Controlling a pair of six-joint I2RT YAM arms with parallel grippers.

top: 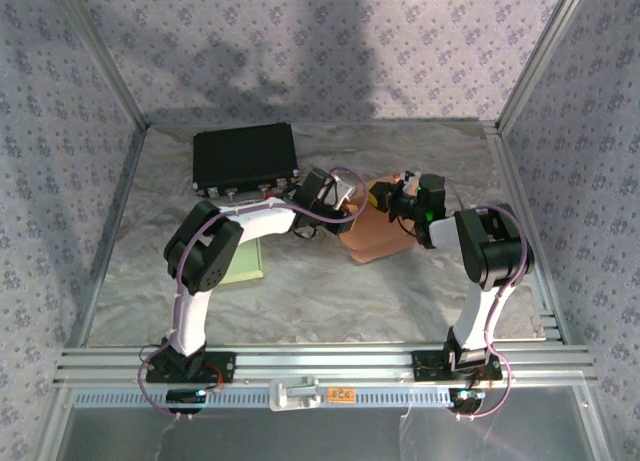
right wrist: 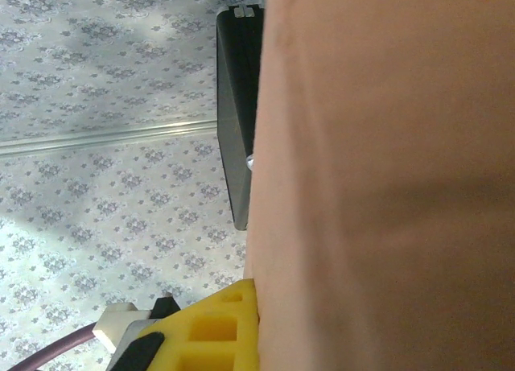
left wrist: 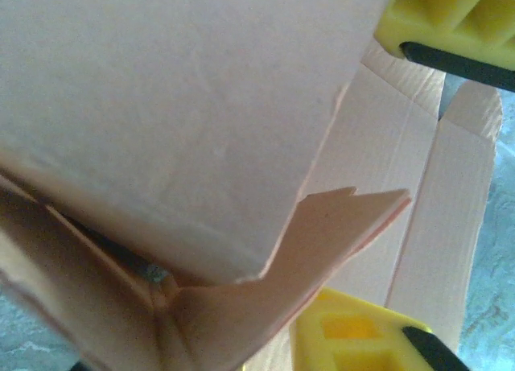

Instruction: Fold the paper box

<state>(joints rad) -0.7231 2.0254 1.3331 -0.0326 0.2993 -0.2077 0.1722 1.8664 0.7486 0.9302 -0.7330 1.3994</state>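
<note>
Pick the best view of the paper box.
Top external: the paper box shows its overall shape and where it sits on the table. Left wrist gives close-up flaps and one folded corner; right wrist, just one flat panel.

Bright light; shadows on back wall [top: 300,41]; wrist views soft.

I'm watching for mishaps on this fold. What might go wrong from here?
1. The left hand and right hand both work the box; uneven pulling might tear or crease it.
2. A loose flap juts between the left fingers and could get bent the wrong way.
3. The black case lies to the back left of the box; a wide swing might bump it.
</note>
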